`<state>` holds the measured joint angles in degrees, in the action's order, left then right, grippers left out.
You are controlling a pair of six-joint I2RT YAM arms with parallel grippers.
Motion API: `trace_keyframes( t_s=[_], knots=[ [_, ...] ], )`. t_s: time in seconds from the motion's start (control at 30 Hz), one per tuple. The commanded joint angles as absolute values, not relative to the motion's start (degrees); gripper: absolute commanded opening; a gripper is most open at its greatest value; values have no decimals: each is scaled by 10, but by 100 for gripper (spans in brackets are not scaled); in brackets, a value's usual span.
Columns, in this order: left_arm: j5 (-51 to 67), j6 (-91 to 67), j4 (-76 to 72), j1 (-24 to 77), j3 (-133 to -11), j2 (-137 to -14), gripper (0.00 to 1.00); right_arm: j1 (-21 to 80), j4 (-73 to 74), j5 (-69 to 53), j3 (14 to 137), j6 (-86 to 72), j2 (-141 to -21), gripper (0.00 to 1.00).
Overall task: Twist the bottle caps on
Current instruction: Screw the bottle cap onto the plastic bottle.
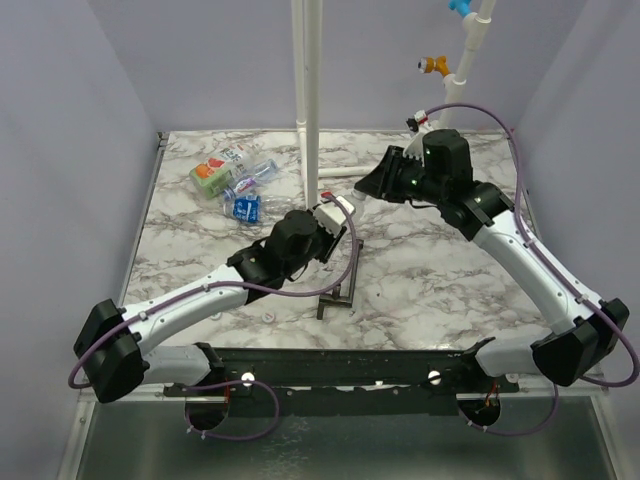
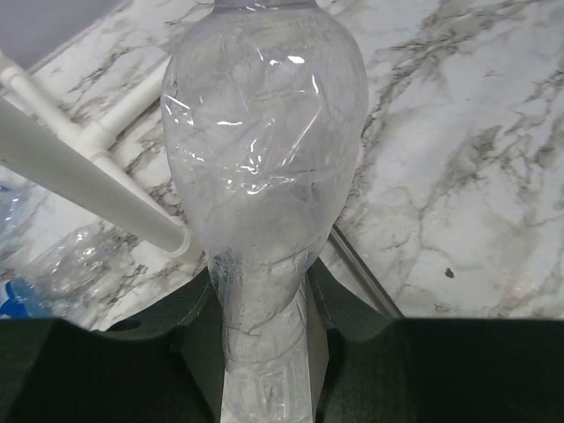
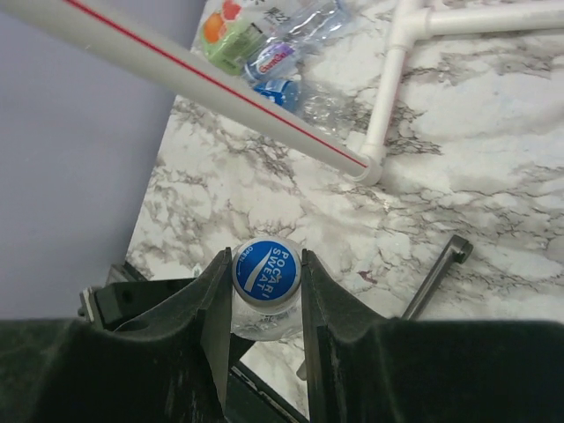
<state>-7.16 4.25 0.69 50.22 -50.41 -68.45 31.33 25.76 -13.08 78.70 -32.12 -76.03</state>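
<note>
The blue cap, printed "Pocari Sweat", sits on the mouth of a clear bottle held in the air over the middle of the table, somewhat toward its far edge.

The cap is small, hard and ridged, so it should take a firm pinch across its rim. That is where the right gripper has it, one finger pressed to each side and the jaws narrowed to the cap's width.

The bottle looks empty, thin-walled and crinkly. It is probably very light and easy to crush, and its smooth skin could slip round under a twist. Its narrow end is the stiffest place to hold, but the left gripper is closed on the squeezed lower body, with the swollen part pointing away from the wrist. I cannot tell whether the cap's threads have caught.

A white pipe stands just behind the two grippers. A black T-shaped tool lies nearer the arms' bases. The spare bottles lie heaped near the table's far left corner, well apart from the work.
</note>
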Motion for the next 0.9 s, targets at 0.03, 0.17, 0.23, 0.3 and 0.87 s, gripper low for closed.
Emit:
trace_keyframes(
  t_s=[0.03, 0.17, 0.23, 0.3, 0.87],
  knots=[
    [-277, 74, -91, 556, -577, -735, 0, 325, 404, -73, 819, -382, -819, 8],
    [-316, 73, -100, 570, -591, -764, 0, 328, 411, -48, 827, -409, -832, 7],
    [-317, 74, -100, 571, -593, -772, 0, 328, 406, -39, 826, -420, -829, 7],
    [-314, 75, -99, 570, -590, -773, 0, 328, 398, -33, 825, -427, -824, 10],
    [6, 10, -1, 472, -487, -671, 0, 325, 279, -63, 816, -295, -721, 100]
  ],
)
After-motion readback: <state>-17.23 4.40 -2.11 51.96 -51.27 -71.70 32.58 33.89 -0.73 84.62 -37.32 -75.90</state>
